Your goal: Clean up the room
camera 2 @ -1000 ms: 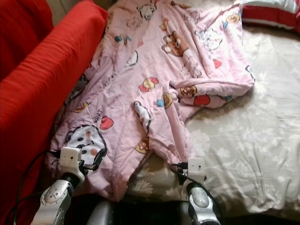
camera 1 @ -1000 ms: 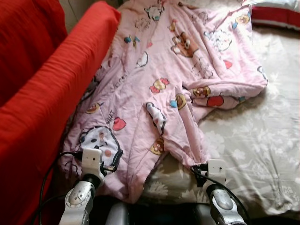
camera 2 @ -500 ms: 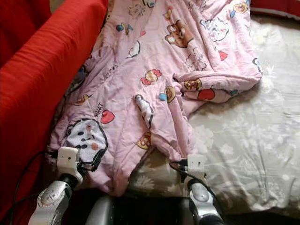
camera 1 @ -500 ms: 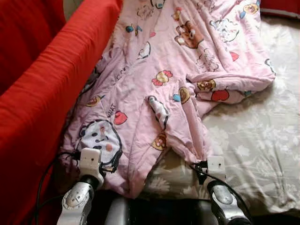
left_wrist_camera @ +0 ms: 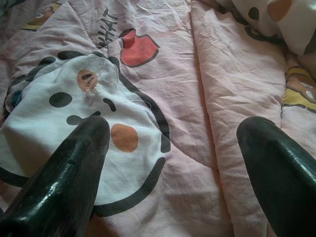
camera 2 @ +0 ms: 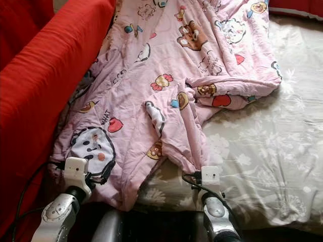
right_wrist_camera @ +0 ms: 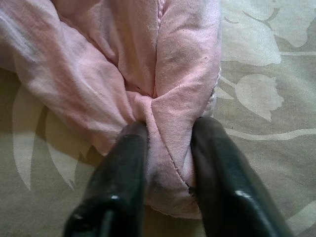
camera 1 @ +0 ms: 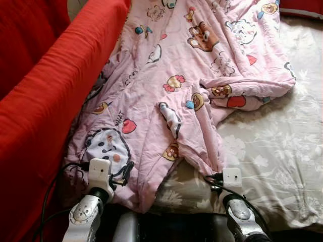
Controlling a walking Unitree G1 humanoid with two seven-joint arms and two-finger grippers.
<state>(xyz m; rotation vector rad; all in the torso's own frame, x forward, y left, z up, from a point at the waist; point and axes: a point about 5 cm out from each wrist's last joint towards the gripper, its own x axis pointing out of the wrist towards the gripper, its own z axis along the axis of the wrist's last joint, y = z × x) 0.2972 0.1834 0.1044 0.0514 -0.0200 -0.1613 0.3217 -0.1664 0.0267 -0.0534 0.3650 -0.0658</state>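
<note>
A pink cartoon-print blanket (camera 1: 166, 85) lies crumpled along the left half of the bed, partly folded over itself at the right. My left gripper (left_wrist_camera: 173, 133) is open just above the blanket's near left corner, over a white spotted face print (left_wrist_camera: 74, 113). My right gripper (right_wrist_camera: 168, 133) is shut on a bunched fold of the blanket's near edge (right_wrist_camera: 173, 74), low over the sheet. Both wrists, left (camera 1: 100, 171) and right (camera 1: 232, 177), show at the bed's near edge.
A beige floral sheet (camera 1: 272, 151) covers the right half of the bed. A red cushioned sofa arm (camera 1: 45, 101) runs close along the blanket's left side. A red and white pillow (camera 1: 303, 6) lies at the far right corner.
The camera tipped a little between one second ago and now, so the whole scene sits higher. Both grippers and the blanket stay in about the same places.
</note>
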